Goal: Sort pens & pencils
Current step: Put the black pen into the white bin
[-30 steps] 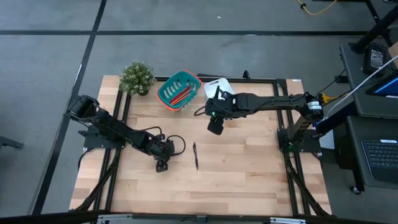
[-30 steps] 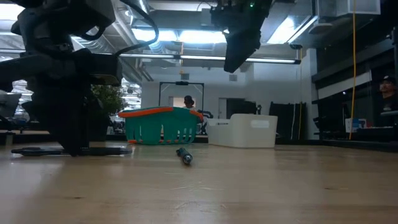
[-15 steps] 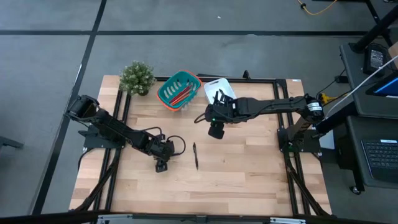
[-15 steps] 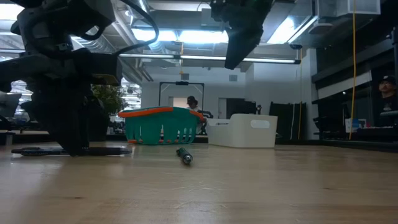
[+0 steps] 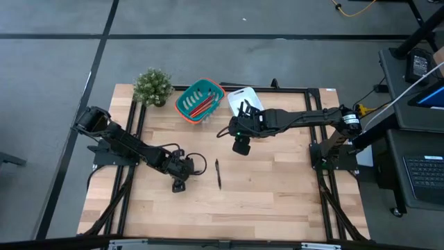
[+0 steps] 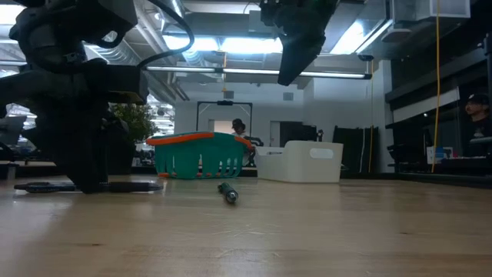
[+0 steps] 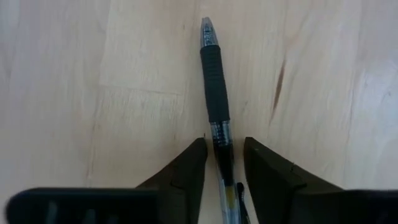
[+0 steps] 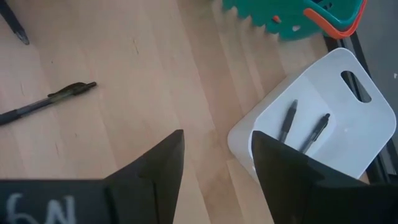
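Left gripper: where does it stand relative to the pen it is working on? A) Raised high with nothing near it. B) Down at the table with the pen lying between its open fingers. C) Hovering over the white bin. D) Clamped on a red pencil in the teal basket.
B. The left wrist view shows the left gripper at the wood table, its fingers on either side of the black pen, gaps visible on both sides.

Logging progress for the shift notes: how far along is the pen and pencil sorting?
Done: red pencils lie in the teal basket, two pens in the white bin. In hand: the left gripper, on the table, straddles a pen, jaws not yet clamped. Left: another pen on the table. The right gripper hovers open.
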You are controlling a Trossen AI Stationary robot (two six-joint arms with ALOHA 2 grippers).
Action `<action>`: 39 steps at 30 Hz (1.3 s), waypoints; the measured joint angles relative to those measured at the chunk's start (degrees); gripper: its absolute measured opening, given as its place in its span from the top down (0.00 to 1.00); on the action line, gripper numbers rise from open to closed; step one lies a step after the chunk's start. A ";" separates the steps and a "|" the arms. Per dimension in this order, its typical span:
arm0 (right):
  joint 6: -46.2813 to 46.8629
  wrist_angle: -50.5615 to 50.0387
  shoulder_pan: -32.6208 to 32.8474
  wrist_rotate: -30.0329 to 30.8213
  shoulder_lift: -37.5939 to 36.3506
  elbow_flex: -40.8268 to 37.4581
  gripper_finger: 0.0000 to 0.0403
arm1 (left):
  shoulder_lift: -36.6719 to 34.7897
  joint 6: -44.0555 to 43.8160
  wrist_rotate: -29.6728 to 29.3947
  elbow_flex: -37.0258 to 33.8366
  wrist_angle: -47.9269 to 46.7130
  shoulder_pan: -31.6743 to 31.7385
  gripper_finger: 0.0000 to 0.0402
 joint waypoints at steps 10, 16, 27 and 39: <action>0.04 0.00 0.00 -0.04 0.00 0.00 0.53 | 0.20 2.61 -3.40 -0.50 0.67 -1.67 0.95; 0.04 -0.22 0.00 -0.04 0.00 0.00 0.53 | 0.01 7.48 -8.18 -1.10 2.40 -4.35 0.95; 1.64 0.70 4.60 5.90 -0.20 -1.93 0.53 | -5.87 12.08 -16.68 -2.25 -0.43 -6.81 0.95; 1.20 37.64 9.76 -0.82 -13.34 -33.44 0.53 | -14.84 17.46 -28.76 -1.99 3.57 -7.50 0.95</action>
